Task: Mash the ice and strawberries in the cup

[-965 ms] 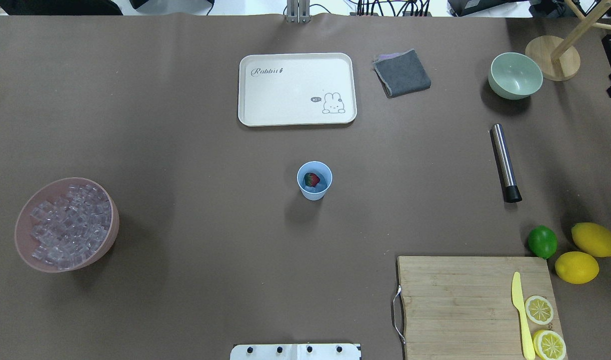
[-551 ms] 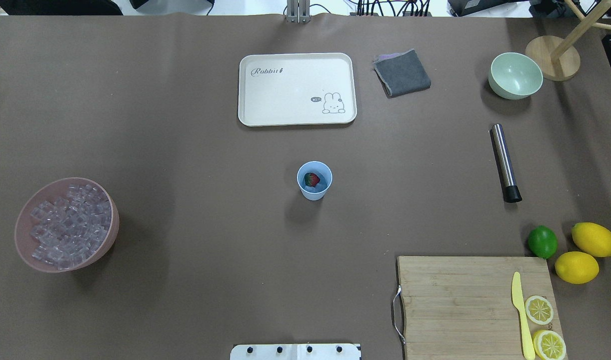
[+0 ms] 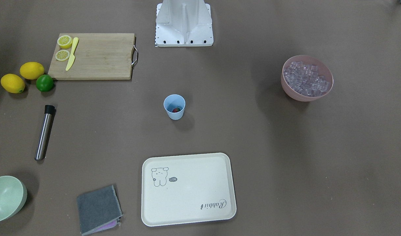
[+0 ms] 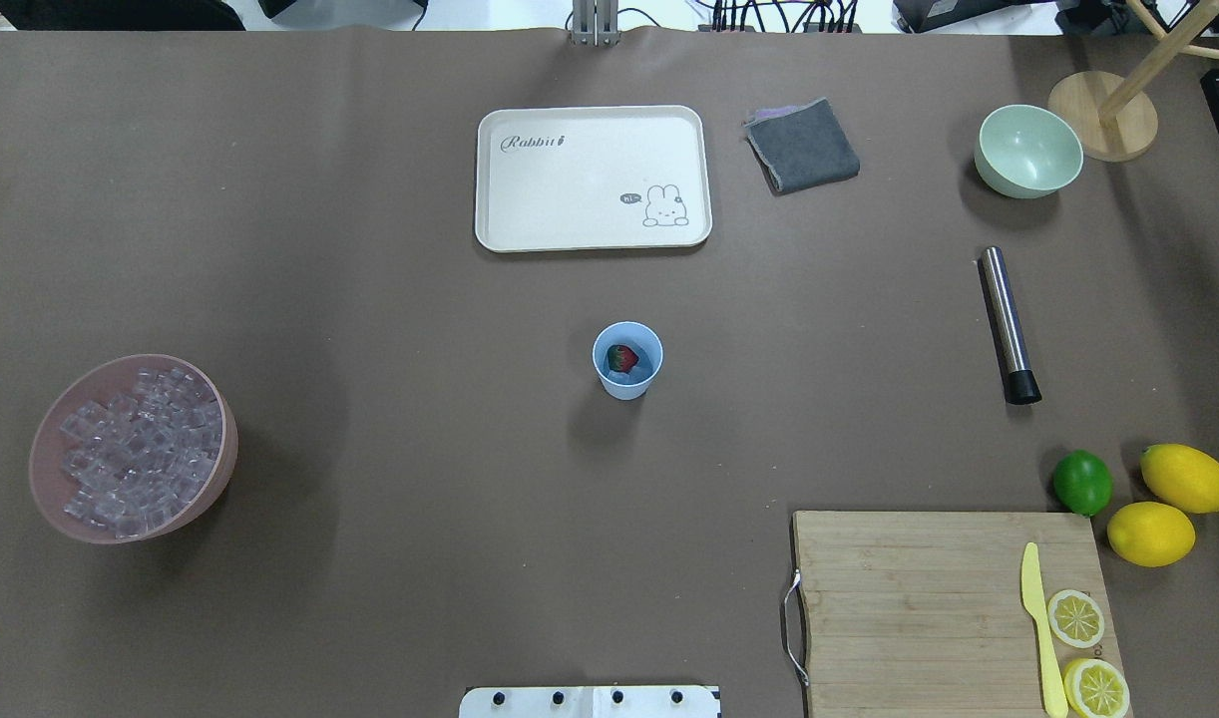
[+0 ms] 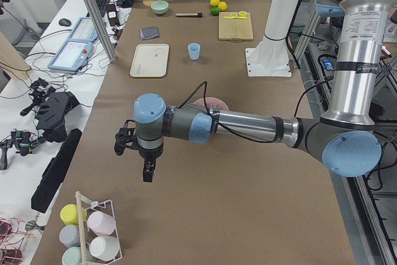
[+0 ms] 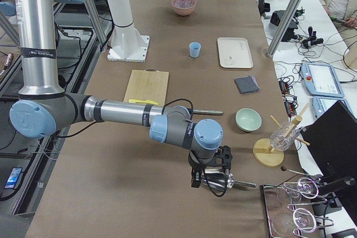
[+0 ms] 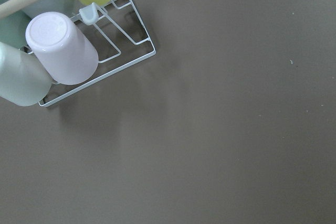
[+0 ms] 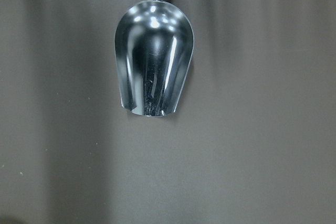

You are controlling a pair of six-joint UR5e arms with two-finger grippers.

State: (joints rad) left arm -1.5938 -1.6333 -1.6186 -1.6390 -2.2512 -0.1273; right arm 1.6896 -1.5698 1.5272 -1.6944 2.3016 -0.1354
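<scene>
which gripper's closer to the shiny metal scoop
Right. The right gripper hangs over the shiny metal scoop; the left gripper is at the opposite end, by the white wire cup rack.

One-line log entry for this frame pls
light-blue plastic cup: upright, mid-table | small red strawberry: inside cup | clear ice cubes: in pink bowl | left gripper, right gripper: empty, open/closed state unclear

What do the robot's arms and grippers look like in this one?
The left arm and right arm both have silver tubes, grey joints with round light-blue caps, and a black cable looping along the forearm. The left gripper and right gripper are black.
</scene>
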